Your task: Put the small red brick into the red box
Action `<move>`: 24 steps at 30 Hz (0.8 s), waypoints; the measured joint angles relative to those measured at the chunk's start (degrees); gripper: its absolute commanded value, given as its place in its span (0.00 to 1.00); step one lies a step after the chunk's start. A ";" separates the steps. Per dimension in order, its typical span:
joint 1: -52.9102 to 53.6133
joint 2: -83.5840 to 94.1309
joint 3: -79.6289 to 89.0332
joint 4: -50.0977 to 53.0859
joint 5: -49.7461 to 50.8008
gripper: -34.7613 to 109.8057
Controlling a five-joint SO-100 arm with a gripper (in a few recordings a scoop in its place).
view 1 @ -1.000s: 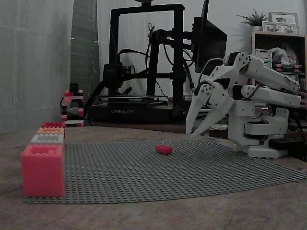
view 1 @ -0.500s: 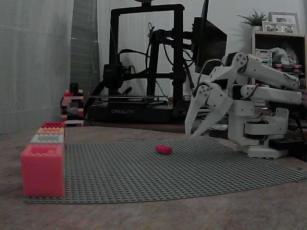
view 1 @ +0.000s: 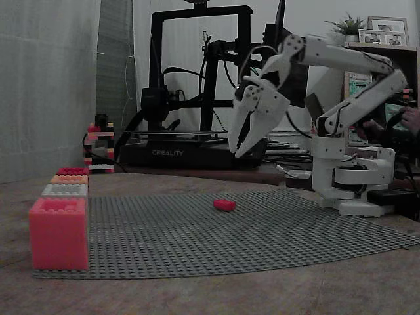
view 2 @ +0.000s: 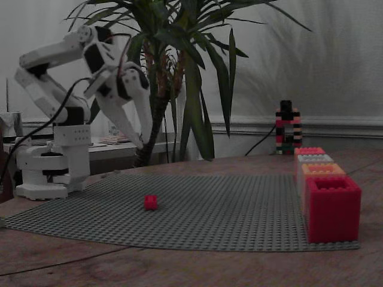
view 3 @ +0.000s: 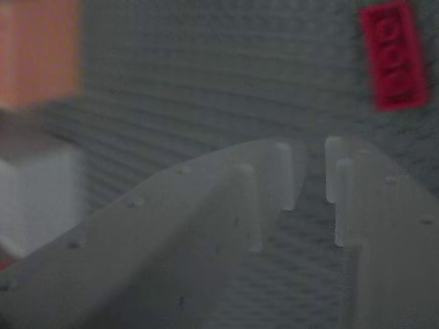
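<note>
The tool [view 1: 240, 148] hangs high above the grey baseplate [view 1: 262, 230], jaws nearly closed and empty (a narrow gap shows in the wrist view), likely lining up over the small red brick [view 1: 224, 205], which lies loose mid-plate, well apart from the red box [view 2: 333, 206].

A brownish desk [view 1: 197, 295] carries it all, and spread across it is a wide grey studded baseplate [view 1: 262, 230]. Out on the open studs lies the small red brick [view 1: 224, 205], alone, well apart from everything else. Along one edge of the plate runs a row of four boxes: a salmon-pink box [view 1: 58, 233] nearest in a fixed view, then a grey-white box [view 1: 64, 189], an orange box [view 1: 69, 178], and the red box [view 1: 72, 170] farthest back. The arm's white base [view 1: 354, 197] stands just off the plate's far corner.
</note>
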 measured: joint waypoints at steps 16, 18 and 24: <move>1.32 -20.21 -0.53 -6.86 -13.36 0.42; 1.32 -21.53 -0.53 -8.00 -13.54 0.42; 2.29 -25.93 -0.53 -11.43 -14.68 0.43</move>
